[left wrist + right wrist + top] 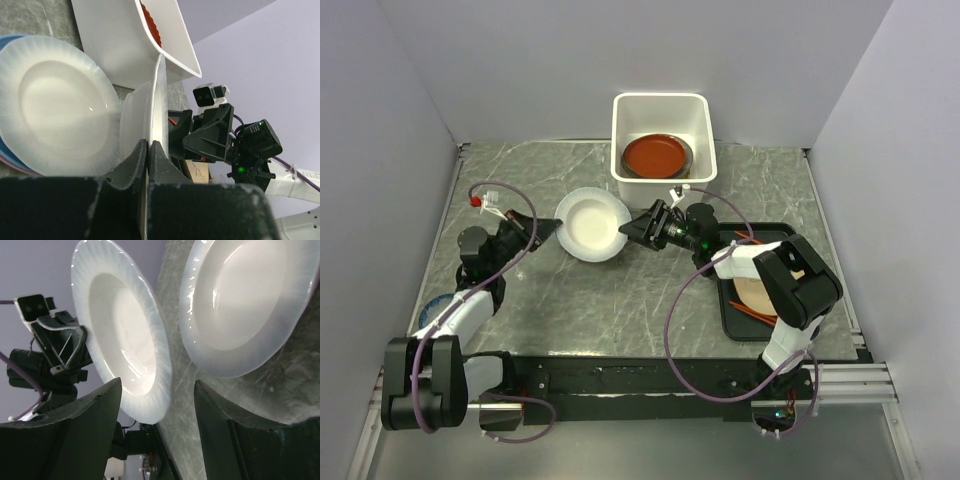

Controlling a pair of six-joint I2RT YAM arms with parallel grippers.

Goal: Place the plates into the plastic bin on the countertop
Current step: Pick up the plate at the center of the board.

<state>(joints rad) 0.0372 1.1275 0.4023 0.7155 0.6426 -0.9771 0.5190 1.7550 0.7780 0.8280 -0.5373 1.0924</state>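
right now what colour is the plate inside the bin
Red-brown. The plate in the plastic bin shows best from the top external view.

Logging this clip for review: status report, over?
Left gripper shut on white plate rim, held off countertop. Right gripper open at opposite rim. Plastic bin holds red-brown plate; nothing between.

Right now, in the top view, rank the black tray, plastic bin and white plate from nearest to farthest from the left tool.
1. white plate, centre, pinched in the left tool
2. plastic bin, behind, to the right
3. black tray, far right, front
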